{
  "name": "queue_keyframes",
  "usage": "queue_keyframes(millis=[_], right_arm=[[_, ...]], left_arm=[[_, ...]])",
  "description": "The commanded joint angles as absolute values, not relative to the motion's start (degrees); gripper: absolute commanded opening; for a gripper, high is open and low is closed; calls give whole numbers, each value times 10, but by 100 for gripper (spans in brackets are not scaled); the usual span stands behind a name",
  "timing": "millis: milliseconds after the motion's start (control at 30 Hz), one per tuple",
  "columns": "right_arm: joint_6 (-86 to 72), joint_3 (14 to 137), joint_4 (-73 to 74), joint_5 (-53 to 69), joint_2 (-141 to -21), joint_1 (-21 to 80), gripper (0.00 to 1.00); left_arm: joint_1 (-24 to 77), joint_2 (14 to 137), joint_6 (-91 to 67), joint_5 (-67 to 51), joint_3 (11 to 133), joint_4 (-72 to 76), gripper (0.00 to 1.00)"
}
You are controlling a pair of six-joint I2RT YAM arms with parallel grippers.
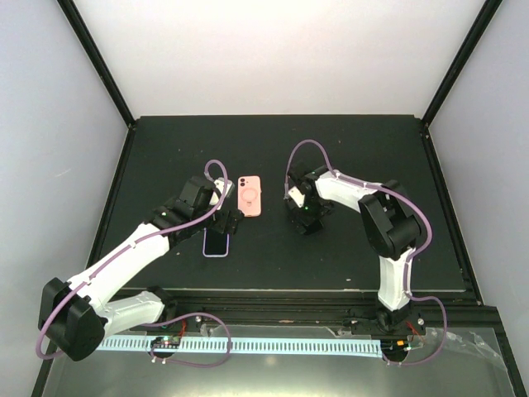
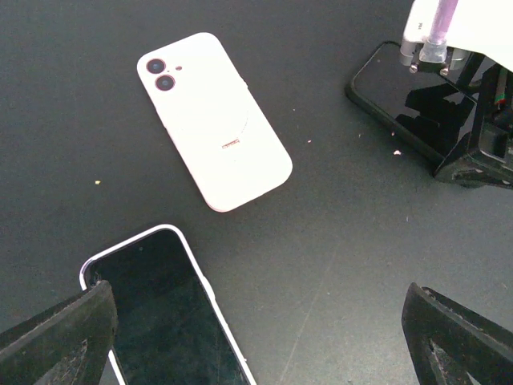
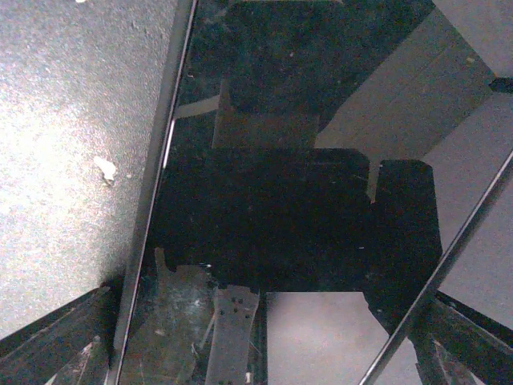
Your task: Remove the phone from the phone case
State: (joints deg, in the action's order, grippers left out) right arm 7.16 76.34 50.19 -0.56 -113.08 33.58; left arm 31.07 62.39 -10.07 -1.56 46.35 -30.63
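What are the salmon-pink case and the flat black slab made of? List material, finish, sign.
Salmon-pink rounded phone case: likely silicone or soft plastic, matte; even surface without glare. Flat black rectangular slab: probably glass-faced, glossy; it shows sharp reflections.

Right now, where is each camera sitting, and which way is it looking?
Top camera: high behind the arms, looking down on the black table; both arms show, left pincer and right pincer included.
Left wrist camera: on the left arm, looking down past its own fingers at the phone and the phone case.
Right wrist camera: on the right arm, close above the shiny black slab; its fingers peek in below.
Shared: top and left wrist views both show the phone, the phone case and the right pincer.
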Motion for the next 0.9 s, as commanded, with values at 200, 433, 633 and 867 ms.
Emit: queue_keyframes(millis=[200, 433, 633, 867], right_arm=[[71, 747, 495, -59, -1149, 327, 83], [93, 712, 454, -31, -1059, 317, 71], [123, 626, 399, 33, -889, 311, 61], [146, 515, 309, 84, -742, 288, 53]], left_arm=[[306, 625, -107, -21, 477, -310, 99], [306, 618, -137, -41, 479, -309, 99], [306, 636, -203, -170, 507, -288, 99], [323, 659, -321, -266, 493, -171, 91]])
